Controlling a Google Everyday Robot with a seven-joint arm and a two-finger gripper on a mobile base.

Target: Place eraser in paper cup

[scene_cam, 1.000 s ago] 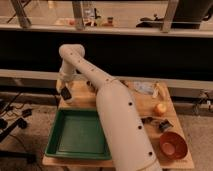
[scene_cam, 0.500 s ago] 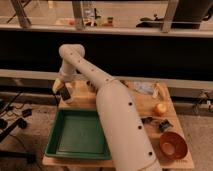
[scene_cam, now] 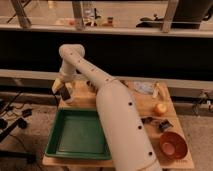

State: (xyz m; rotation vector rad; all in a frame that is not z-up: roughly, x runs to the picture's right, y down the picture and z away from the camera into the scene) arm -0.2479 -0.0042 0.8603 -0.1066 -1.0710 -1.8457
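My gripper (scene_cam: 63, 91) hangs from the white arm over the back left corner of the wooden table (scene_cam: 145, 107), just beyond the green tray (scene_cam: 77, 134). A small dark block (scene_cam: 65, 93) shows at its tip; it may be the eraser, but I cannot tell if it is held. A pale shape (scene_cam: 56, 86) sits right against the gripper's left side; it may be the paper cup, mostly hidden by the gripper.
A reddish-brown bowl (scene_cam: 172, 145) stands at the front right. A yellow-orange fruit (scene_cam: 160, 108) and small dark items (scene_cam: 164, 125) lie right of the arm. Clear wrapping (scene_cam: 144, 88) lies at the back right. The arm's thick link (scene_cam: 122, 135) crosses the table's middle.
The gripper has stayed still at the table's back left corner. Nothing has moved.
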